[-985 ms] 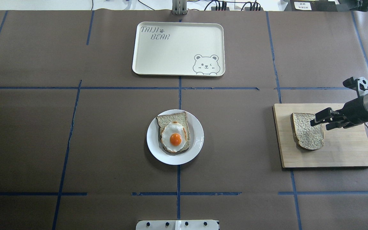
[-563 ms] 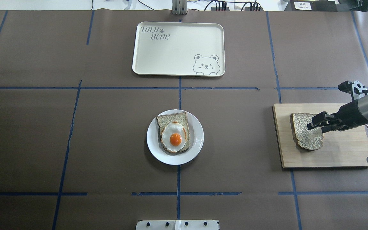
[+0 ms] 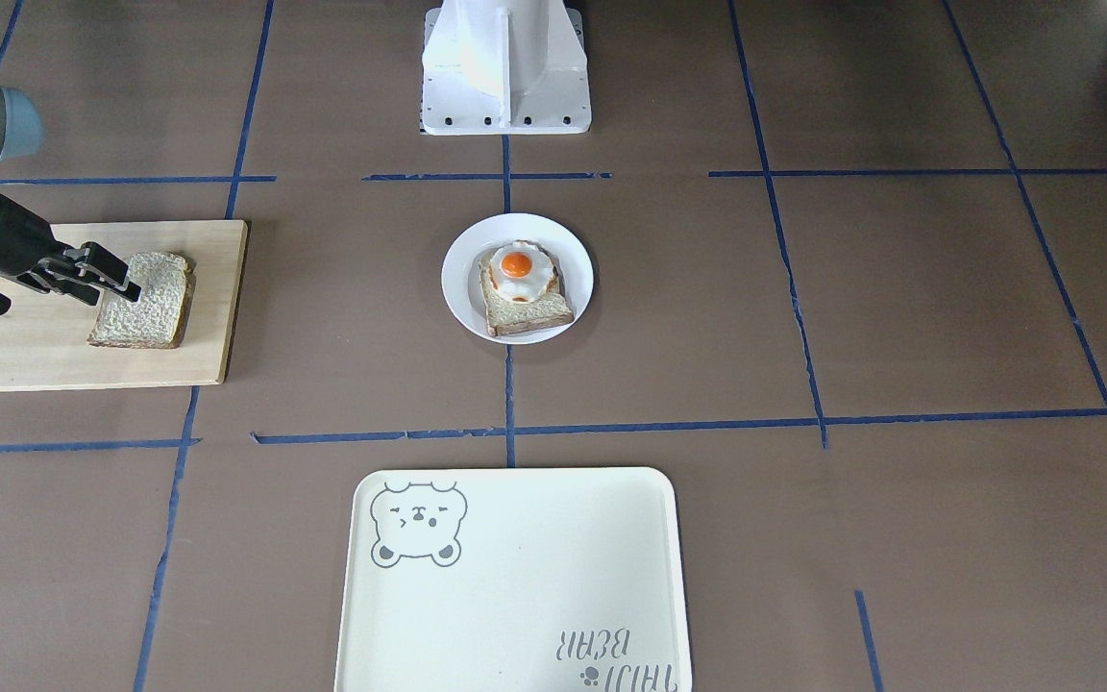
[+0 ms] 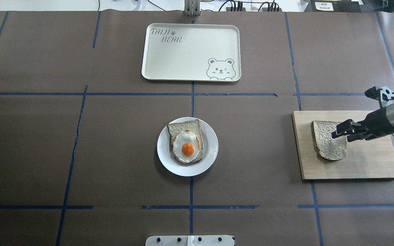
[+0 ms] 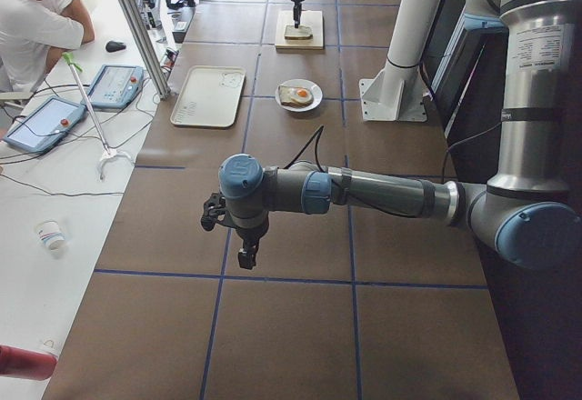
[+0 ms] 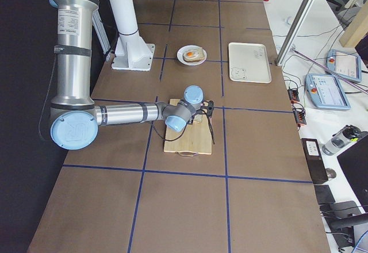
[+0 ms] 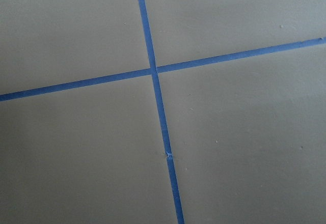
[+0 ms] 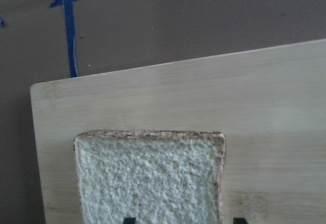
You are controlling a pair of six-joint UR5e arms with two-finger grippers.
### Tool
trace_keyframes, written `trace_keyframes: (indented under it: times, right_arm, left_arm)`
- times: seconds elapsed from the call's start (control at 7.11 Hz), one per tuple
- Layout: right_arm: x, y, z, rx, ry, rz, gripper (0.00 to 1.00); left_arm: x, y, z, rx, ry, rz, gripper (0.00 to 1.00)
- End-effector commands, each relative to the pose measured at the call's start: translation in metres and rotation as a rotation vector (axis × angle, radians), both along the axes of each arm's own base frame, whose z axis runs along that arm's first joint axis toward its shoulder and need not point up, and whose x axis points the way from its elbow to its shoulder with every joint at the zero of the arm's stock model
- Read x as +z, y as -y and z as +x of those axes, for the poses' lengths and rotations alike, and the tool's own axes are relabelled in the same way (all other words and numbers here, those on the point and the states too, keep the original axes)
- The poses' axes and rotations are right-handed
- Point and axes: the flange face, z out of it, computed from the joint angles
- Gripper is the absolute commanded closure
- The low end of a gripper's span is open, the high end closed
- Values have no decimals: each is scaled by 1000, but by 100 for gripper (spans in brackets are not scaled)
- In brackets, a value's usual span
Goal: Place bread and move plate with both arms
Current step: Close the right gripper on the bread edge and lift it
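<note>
The bread [image 4: 327,143] lies flat on a wooden cutting board [image 4: 371,164] at the table's right. My right gripper [image 4: 341,136] is open and low over the bread's near edge, holding nothing. In the right wrist view the bread [image 8: 147,178] fills the lower middle, with two black fingertips [image 8: 130,219] at the bottom edge, one over the slice and one just outside its side crust. The white plate [image 4: 212,150] sits at the table's centre and holds a slice topped with a fried egg [image 4: 187,145]. My left gripper [image 5: 245,256] hangs over bare table far to the left; I cannot tell if it is open.
A cream rectangular tray with a bear drawing [image 4: 190,51] lies beyond the plate. The white robot base [image 3: 505,67] stands in front of the plate. Blue tape lines cross the brown table cover. The left wrist view shows only table and a tape cross [image 7: 154,71].
My right gripper has come down and slightly inward over the bread's edge. The bread, plate and tray have not moved.
</note>
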Motion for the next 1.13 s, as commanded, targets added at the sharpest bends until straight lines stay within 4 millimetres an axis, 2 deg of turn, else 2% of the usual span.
trace_keyframes:
  times: [0.0, 0.14, 0.42, 0.7, 0.98]
  right_arm:
    - [6, 1, 0, 8, -13, -5, 31]
    - [8, 0, 0, 10, -17, -8, 36]
    - [9, 1, 0, 18, -21, -15, 63]
    - [12, -1, 2, 18, -24, -20, 84]
    - [13, -3, 2, 17, -25, -22, 98]
  left_arm:
    - [-1, 0, 0, -3, 0, -2, 0]
    - [-1, 0, 0, -3, 0, -2, 0]
    - [-1, 0, 0, -3, -2, 0, 0]
    - [-2, -1, 0, -3, -3, 1, 0]
    - [-4, -1, 0, -3, -5, 4, 0]
